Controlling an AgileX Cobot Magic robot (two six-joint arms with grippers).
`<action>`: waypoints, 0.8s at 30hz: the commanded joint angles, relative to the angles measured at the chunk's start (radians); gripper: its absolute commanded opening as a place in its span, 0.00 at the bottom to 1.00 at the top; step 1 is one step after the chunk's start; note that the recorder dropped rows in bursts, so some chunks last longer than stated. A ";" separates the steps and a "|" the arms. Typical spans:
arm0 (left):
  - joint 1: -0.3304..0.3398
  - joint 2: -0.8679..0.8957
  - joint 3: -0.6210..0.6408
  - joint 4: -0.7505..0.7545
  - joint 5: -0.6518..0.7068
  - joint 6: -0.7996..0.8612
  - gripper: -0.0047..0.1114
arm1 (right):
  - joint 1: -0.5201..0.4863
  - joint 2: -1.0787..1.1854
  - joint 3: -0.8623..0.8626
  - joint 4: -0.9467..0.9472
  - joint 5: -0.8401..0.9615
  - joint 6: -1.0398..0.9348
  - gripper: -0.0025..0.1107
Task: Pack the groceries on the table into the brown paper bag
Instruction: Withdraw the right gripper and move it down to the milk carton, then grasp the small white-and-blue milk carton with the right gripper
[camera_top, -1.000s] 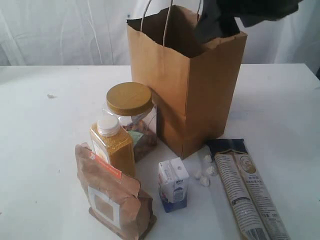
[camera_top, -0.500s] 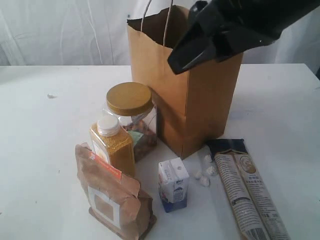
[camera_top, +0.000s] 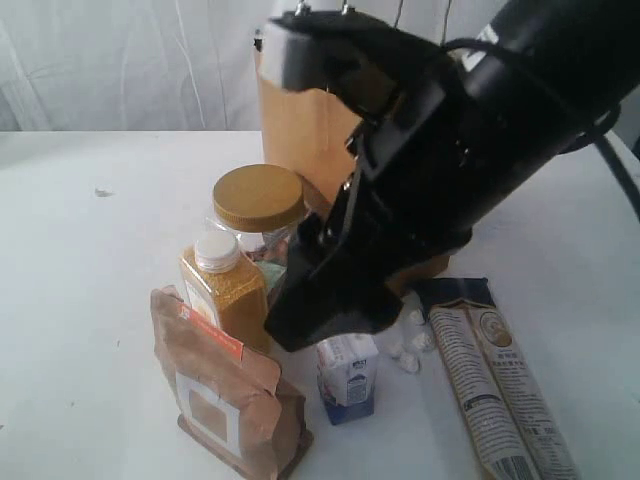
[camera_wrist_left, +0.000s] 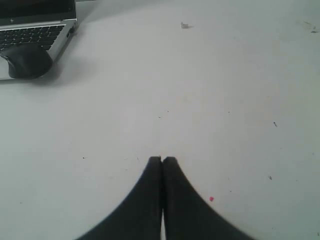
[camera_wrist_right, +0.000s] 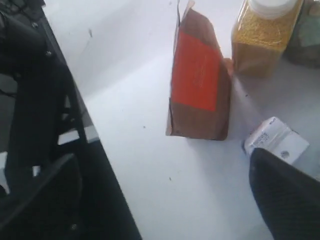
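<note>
The brown paper bag (camera_top: 300, 130) stands at the back of the table (camera_top: 90, 260), mostly hidden behind my right arm. My right gripper (camera_top: 328, 305) hangs open and empty just above the small white-blue carton (camera_top: 348, 378) (camera_wrist_right: 276, 142); both dark fingers show in the right wrist view. Beside it stand the gold-lidded clear jar (camera_top: 258, 200), the yellow-grain bottle (camera_top: 226, 288) (camera_wrist_right: 265, 37) and the brown pouch with orange strip (camera_top: 225, 392) (camera_wrist_right: 199, 85). The long beige packet (camera_top: 495, 385) lies to the right. My left gripper (camera_wrist_left: 162, 160) is shut over bare table.
Small white scraps (camera_top: 410, 350) lie between the carton and the packet. A laptop (camera_wrist_left: 35, 25) and a dark mouse (camera_wrist_left: 26, 61) sit far off in the left wrist view. The table's edge, with a dark chair (camera_wrist_right: 40, 150) beyond it, shows in the right wrist view.
My right arm has swung down from above the bag's mouth to the front of the bag, and its open gripper now hangs over the small carton. The groceries have not moved.
</note>
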 joint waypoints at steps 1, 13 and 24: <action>-0.008 -0.003 0.006 -0.009 -0.004 0.002 0.04 | 0.058 -0.006 0.025 -0.223 -0.097 0.166 0.76; -0.008 -0.003 0.006 -0.009 -0.004 0.002 0.04 | 0.061 0.064 0.144 -0.291 -0.282 0.292 0.76; -0.008 -0.003 0.006 -0.009 -0.004 0.002 0.04 | 0.061 0.275 0.193 -0.295 -0.360 0.292 0.76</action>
